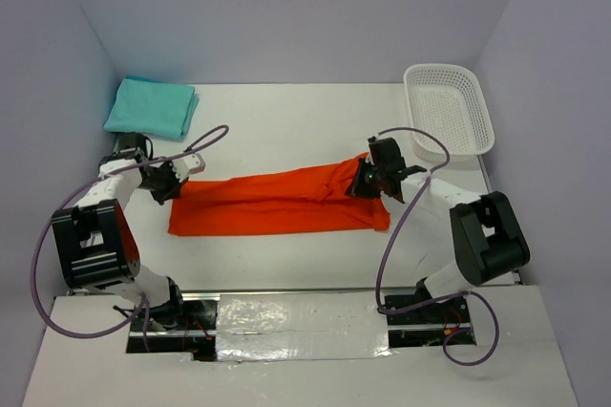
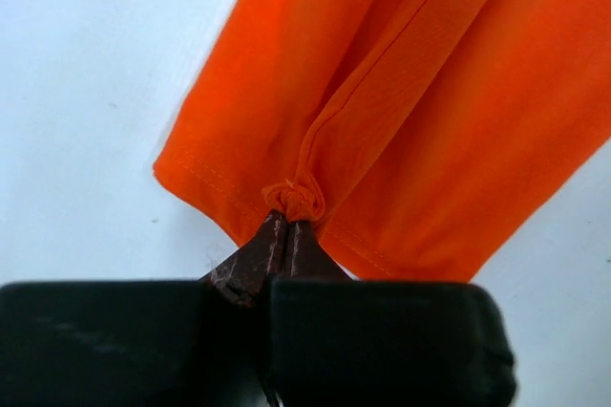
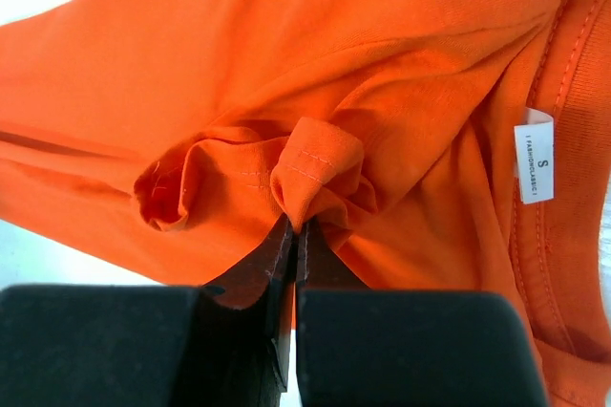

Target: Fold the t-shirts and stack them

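On the white tabletop, between two robot arms, an orange shirt lies stretched in a long band from left to right, already doubled lengthwise and touching the surface along most of its length. A white mesh basket sits in the far right corner, well apart from the cloth. A folded teal shirt rests in the far left corner; whether a second shirt lies in that pile cannot be told.

The left jaws are clenched on a small bunched knot of hem at the band's left end. The right jaws are clenched on a pinched fold at the right end, near the neckline, where a white size label shows just beside the collar seam.

The fabric looks thin, light and limp: it sags and wrinkles wherever it is not pulled taut, and it will likely slide easily over the smooth surface. A grip on a doubled edge or seam, as at both ends here, seems surest, since a single layer could slip free or drag the layers apart. To judge from the layout, the orange shirt needs a crosswise fold before it can join the teal shirt.
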Available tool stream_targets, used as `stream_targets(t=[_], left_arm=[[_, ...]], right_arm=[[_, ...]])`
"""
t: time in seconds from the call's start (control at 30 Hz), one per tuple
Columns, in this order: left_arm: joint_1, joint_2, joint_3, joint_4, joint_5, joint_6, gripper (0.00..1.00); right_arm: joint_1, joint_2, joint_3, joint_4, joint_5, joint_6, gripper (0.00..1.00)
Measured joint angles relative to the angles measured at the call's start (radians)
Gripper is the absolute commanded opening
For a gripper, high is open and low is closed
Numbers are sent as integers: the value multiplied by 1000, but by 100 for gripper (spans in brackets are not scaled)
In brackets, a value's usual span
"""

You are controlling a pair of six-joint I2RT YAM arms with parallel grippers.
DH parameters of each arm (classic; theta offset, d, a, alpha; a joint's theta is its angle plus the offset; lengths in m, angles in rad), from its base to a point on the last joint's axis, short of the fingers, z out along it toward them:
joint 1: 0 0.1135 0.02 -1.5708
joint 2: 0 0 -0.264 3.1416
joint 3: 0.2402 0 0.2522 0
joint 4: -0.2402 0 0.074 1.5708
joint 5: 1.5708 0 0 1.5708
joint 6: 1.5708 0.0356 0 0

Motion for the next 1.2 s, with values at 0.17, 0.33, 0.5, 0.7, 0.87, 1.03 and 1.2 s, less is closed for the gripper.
stream_targets(t=[0.17, 0.33, 0.5, 0.7, 0.87, 1.03, 1.2], left_arm=[[-1, 2, 14, 35, -2, 23, 0], [-9, 6, 13, 77, -7, 0, 0], [-11, 109, 172, 129, 10, -165, 0], [-13, 227, 359, 270, 15, -319, 0], [-14, 232, 323, 314, 31, -333, 0], [-14, 174, 139, 273, 67, -226, 0], [-14, 97, 10, 203, 73, -120, 0]], right_arm=[[5, 44, 9, -5, 11, 0, 0], [6, 48, 11, -10, 11, 7, 0], [3, 127, 219, -106, 29, -8, 0], [-34, 355, 662, -156, 56, -53, 0], [-72, 376, 647, -160, 53, -49, 0], [-58, 347, 461, -139, 31, -37, 0], [-35, 258, 307, -127, 17, -22, 0]])
